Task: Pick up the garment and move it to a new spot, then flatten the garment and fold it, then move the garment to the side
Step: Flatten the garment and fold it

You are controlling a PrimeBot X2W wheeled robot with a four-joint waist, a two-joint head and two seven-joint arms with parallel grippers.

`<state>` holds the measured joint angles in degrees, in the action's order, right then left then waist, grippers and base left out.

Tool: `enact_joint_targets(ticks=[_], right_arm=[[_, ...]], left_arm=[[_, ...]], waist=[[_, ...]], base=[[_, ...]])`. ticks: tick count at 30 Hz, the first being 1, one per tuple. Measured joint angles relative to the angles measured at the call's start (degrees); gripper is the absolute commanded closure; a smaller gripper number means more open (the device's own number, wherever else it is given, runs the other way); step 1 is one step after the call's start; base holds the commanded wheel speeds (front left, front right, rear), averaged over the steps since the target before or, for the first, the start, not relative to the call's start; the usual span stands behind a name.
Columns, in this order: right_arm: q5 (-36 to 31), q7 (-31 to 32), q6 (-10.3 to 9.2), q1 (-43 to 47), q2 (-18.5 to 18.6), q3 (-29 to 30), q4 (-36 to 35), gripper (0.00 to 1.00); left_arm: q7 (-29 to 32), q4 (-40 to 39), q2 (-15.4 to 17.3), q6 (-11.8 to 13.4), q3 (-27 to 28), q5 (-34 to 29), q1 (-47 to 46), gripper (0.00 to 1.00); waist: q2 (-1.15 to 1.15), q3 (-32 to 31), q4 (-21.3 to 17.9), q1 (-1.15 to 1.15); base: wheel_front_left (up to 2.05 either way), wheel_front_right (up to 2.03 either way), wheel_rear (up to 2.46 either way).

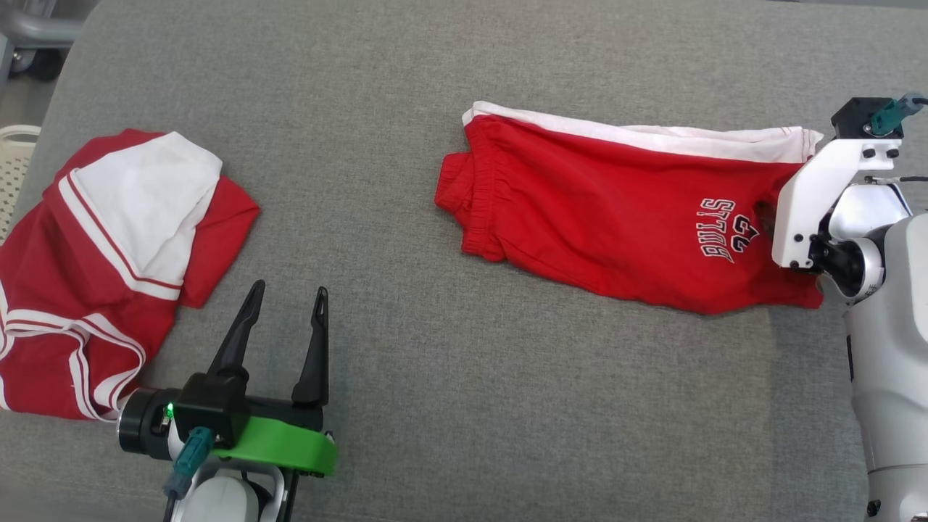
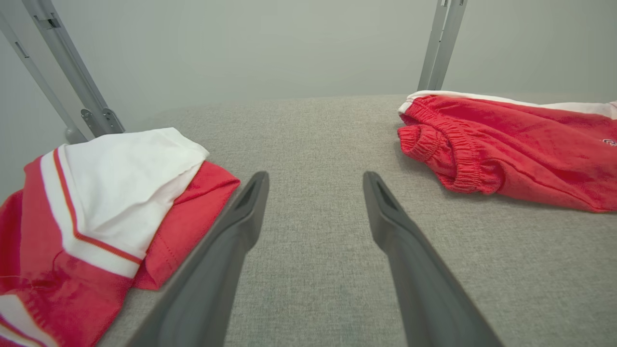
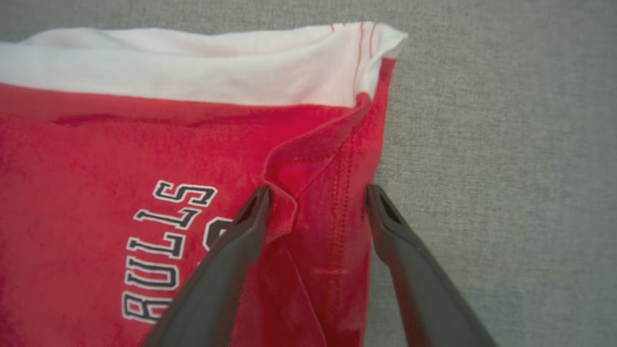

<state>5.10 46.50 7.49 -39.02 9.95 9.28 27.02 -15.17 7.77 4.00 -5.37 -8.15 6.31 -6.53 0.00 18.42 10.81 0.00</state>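
Red shorts (image 1: 616, 210) with a white stripe and "BULLS" lettering lie stretched across the right half of the grey surface, elastic waistband (image 2: 448, 149) to the left. My right gripper (image 3: 315, 197) is open, pointing down at the shorts' right hem (image 3: 337, 183), its fingers straddling a raised fold of red cloth there. In the head view its white wrist (image 1: 819, 196) covers that hem. My left gripper (image 1: 286, 301) is open and holds nothing, low over bare grey fabric right of a second red and white garment (image 1: 109, 268).
The grey padded surface (image 1: 435, 406) spreads across the whole scene, with bare room between the two garments. A pale perforated basket (image 1: 14, 167) stands off its left edge. Grey metal struts (image 2: 72, 72) rise behind the far edge.
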Motion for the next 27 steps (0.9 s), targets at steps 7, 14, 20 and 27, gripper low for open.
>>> enact_joint_targets(ticks=[7, 14, 20, 27], right_arm=[[-2.0, 3.0, 0.02, 0.3, -0.4, 2.0, -1.4, 0.0], [-4.3, 5.4, 0.05, 3.0, -0.6, 3.7, -5.6, 0.0], [-4.2, 4.3, 0.02, 4.0, -1.5, 4.3, -6.6, 0.0], [-1.1, 6.2, -0.13, 2.4, -2.9, 5.9, -4.7, 0.0]], left_arm=[[0.0, 0.3, -0.5, 0.0, -0.6, 0.0, -0.1, 0.0], [0.0, 0.7, -0.8, -0.2, -1.1, 0.1, -0.4, 0.0], [0.0, 1.0, -0.8, -0.5, -1.3, 0.1, -0.4, 0.0], [0.0, 1.3, -0.9, -0.7, -1.7, 0.1, -0.5, 0.0]], waist=[[0.0, 1.7, 1.3, 0.0], [0.0, 1.0, 1.0, 0.0], [0.0, 1.0, 1.1, 0.0], [0.0, 1.8, 2.2, 0.0]], base=[[0.0, 0.0, 0.0], [0.0, 0.0, 0.0], [0.0, 0.0, 0.0], [0.0, 0.0, 0.0]])
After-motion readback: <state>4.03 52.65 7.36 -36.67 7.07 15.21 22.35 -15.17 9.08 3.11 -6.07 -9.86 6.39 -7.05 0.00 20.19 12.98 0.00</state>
